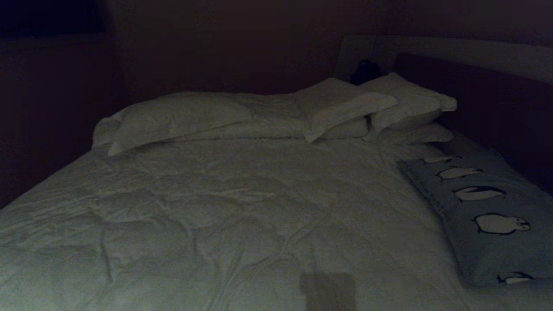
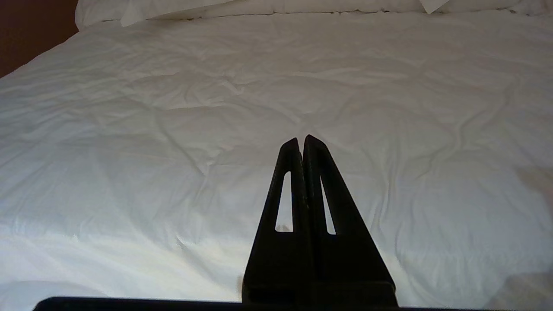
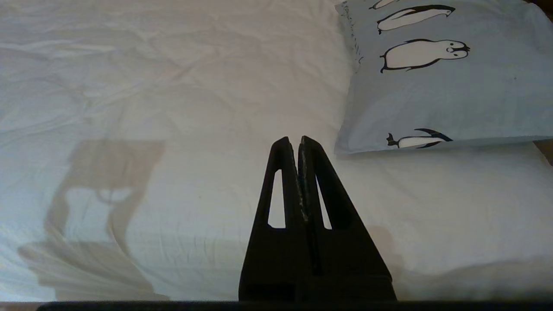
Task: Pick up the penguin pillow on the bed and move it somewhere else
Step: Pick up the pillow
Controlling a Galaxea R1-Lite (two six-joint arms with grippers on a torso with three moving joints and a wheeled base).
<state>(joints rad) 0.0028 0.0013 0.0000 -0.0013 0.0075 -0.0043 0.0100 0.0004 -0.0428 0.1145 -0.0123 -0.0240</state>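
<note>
The penguin pillow [image 1: 488, 203], grey-blue with black-and-white penguins, lies along the right side of the bed [image 1: 224, 207], which has a wrinkled white duvet. In the right wrist view the penguin pillow [image 3: 440, 86] sits ahead and to one side of my right gripper [image 3: 292, 139], which is shut and empty above the duvet, apart from the pillow. My left gripper [image 2: 301, 138] is shut too, holding nothing, over bare duvet [image 2: 173, 129]. Neither arm shows in the head view.
Several plain white pillows [image 1: 345, 108] are piled at the far end of the bed, with a long one [image 1: 177, 116] at the far left. A dark headboard [image 1: 488, 90] with a pale border runs along the right. A small dark object [image 1: 365, 71] sits behind the pillows.
</note>
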